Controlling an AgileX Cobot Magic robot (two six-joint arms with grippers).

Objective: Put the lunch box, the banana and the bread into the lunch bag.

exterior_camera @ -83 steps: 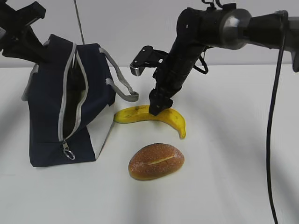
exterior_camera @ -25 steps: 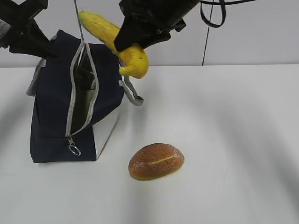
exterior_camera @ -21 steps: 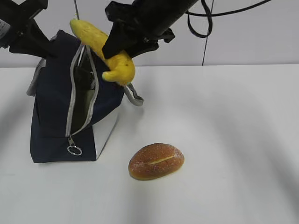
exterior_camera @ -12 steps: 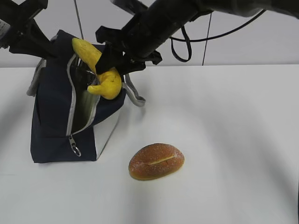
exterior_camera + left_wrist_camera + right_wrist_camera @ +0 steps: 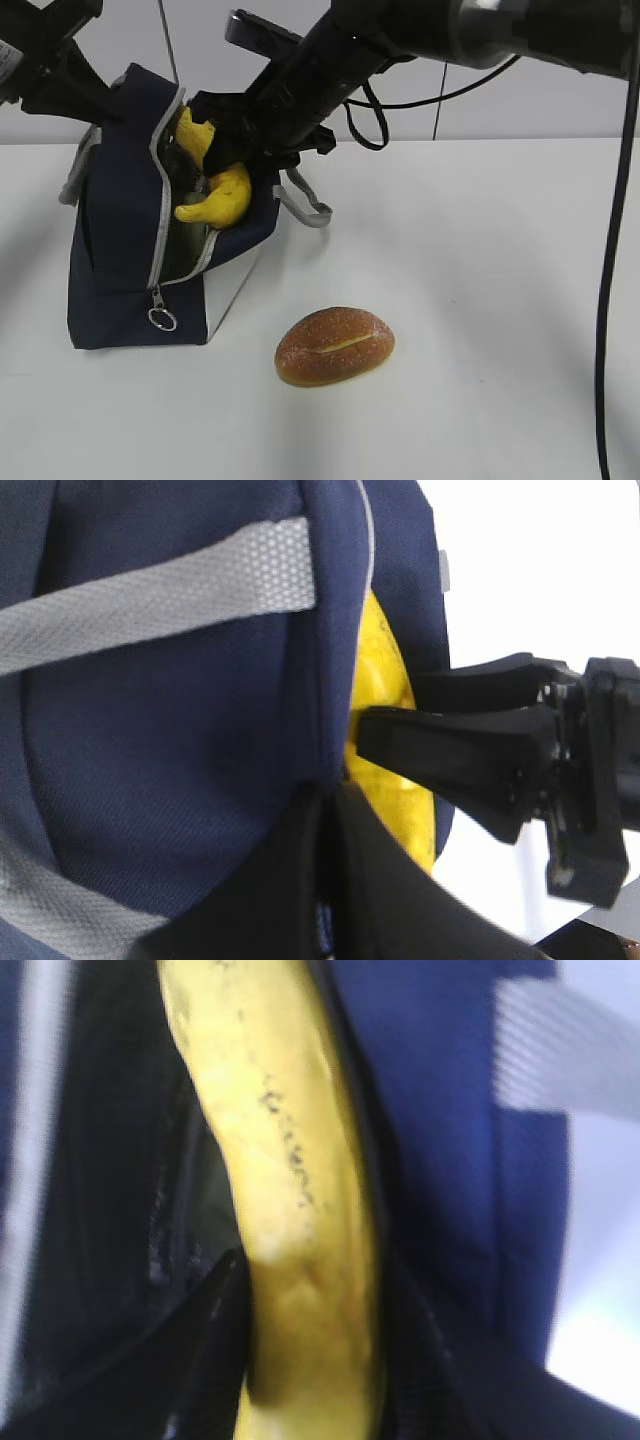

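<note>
1. the curved yellow banana (image 5: 215,190) is held pinched by the right gripper (image 5: 232,140), partly inside the open dark navy fabric lunch bag (image 5: 120,250).
2. the bag edge is kept clamped by the left gripper (image 5: 325,865).
3. next, release is needed; the golden-brown oval bread (image 5: 334,345) waits on the table.

My right wrist camera is filled by the banana (image 5: 290,1190), a yellow length with small brown specks running from the top of the frame down to the bottom edge. At the bottom I see 1 dark finger (image 5: 210,1360) of the right gripper (image 5: 305,1380) pressed against the banana's left side, and a darker shape against its right side, so the gripper is clamped on the fruit. To the left lies the black interior of the lunch bag (image 5: 440,1150). To the right is its navy fabric, with a grey strap (image 5: 560,1050) blurred in the upper right corner
</note>
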